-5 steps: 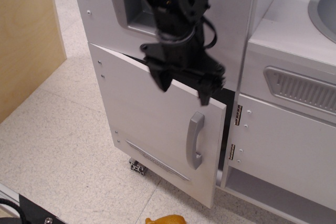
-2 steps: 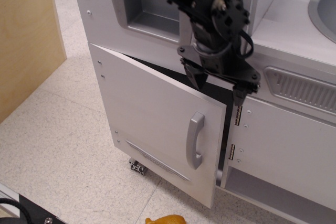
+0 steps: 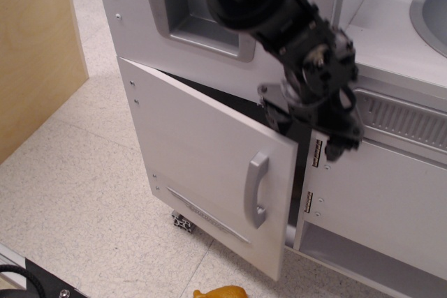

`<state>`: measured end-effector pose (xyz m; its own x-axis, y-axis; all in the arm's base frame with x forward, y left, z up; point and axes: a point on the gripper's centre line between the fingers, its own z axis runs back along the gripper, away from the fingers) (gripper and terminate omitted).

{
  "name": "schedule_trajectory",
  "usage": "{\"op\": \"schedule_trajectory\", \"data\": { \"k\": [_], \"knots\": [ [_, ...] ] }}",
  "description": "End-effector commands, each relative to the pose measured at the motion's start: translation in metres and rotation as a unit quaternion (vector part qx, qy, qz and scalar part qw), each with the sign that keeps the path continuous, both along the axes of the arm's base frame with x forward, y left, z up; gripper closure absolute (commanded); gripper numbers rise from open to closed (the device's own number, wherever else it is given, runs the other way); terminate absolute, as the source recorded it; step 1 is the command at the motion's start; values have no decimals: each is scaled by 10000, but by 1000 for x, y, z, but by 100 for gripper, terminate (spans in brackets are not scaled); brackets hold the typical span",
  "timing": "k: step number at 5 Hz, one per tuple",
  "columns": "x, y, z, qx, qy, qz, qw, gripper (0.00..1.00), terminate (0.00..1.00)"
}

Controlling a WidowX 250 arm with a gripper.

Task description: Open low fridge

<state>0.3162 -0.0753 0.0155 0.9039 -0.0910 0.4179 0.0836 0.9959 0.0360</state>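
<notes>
The low fridge door [image 3: 199, 162] is a flat silver-grey panel with a curved vertical grey handle [image 3: 255, 190] and a thin slanted trim strip [image 3: 208, 214]. It stands ajar, its right edge swung out from the dark compartment gap [image 3: 302, 172]. My black gripper [image 3: 307, 134] hangs at the door's upper right corner with its fingers apart. One finger [image 3: 278, 118] sits just behind the door's top edge. The other [image 3: 335, 148] is in front of the neighbouring cabinet. It holds nothing.
A grey panel with a dispenser recess [image 3: 199, 22] is above the door. A white cabinet door [image 3: 391, 200] with brass hinges [image 3: 316, 155] is to the right, under a vent grille [image 3: 408, 120] and a sink [image 3: 431, 12]. A wooden panel [image 3: 35, 47] stands left; a yellow object [image 3: 222, 292] lies on the floor.
My gripper has moved right and down, from above the door's top edge to its upper right corner. The door has swung out slightly more.
</notes>
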Motion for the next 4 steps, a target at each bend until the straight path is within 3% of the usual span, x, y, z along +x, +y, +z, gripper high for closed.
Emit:
{"op": "schedule_trajectory", "data": {
  "k": [1,2,3,4],
  "knots": [
    [3,1,5,9,31,75,10000,0,0],
    [-12,14,8,-31,510,94,9986,0,0],
    [-24,40,-1,-6,1117,449,9927,0,0],
    [-36,67,-14,131,1514,524,9870,0,0]
  ]
}}
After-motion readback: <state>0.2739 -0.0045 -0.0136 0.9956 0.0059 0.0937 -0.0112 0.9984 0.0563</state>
